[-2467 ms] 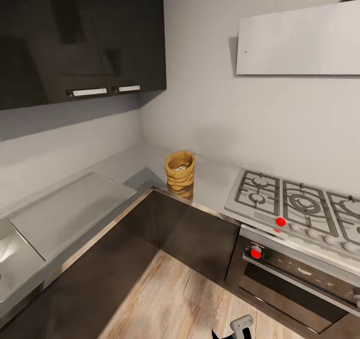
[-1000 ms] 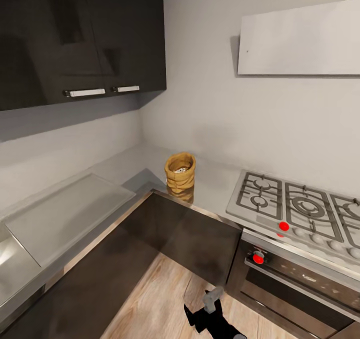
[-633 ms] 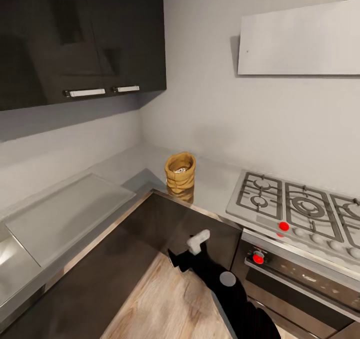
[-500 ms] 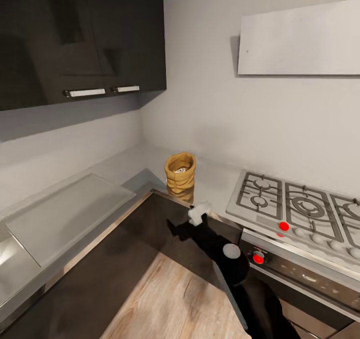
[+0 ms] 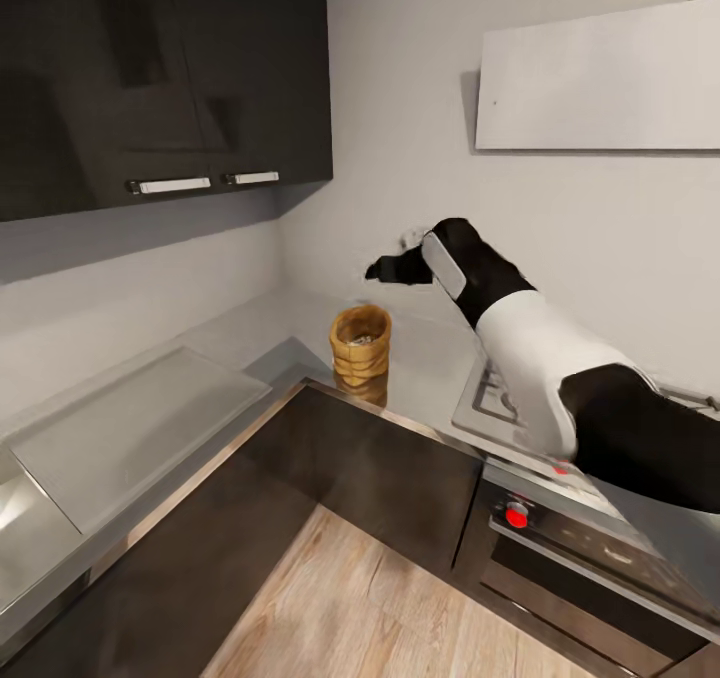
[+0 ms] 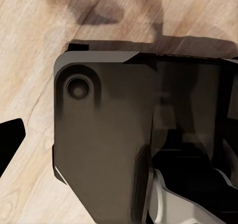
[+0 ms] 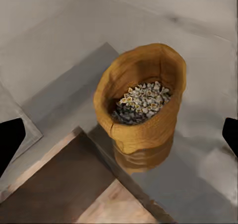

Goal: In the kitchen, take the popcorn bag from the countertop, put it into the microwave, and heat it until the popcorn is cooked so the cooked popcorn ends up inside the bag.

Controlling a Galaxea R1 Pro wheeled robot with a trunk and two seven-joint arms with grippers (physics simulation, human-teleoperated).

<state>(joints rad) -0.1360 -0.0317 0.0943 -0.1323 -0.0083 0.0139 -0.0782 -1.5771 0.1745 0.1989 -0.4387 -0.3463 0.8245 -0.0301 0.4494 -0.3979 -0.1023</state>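
Observation:
The popcorn bag [image 5: 360, 353], a tan sack with a rolled rim, stands upright on the grey countertop [image 5: 425, 358] near the inner corner. In the right wrist view the popcorn bag [image 7: 144, 105] shows pale popcorn kernels [image 7: 141, 101] heaped inside. My right gripper [image 5: 392, 256] hovers open a little above and behind the bag, touching nothing; its fingertips [image 7: 10, 140] sit wide apart at the picture's edges. In the left wrist view one black fingertip [image 6: 10, 142] of the left gripper shows far out at the edge, over wood floor and the robot's base. The microwave is out of view.
The gas hob [image 5: 480, 393] lies right of the bag, partly behind my right arm, above the steel oven [image 5: 600, 568] with its red knob. Black upper cabinets [image 5: 160, 68] hang at left, the white hood [image 5: 600, 78] at right. A steel drainboard [image 5: 130, 418] runs along the left counter.
My right arm has swung up from near the floor, past the cabinet front, to above the counter, with the gripper now over the bag. The bag has not moved.

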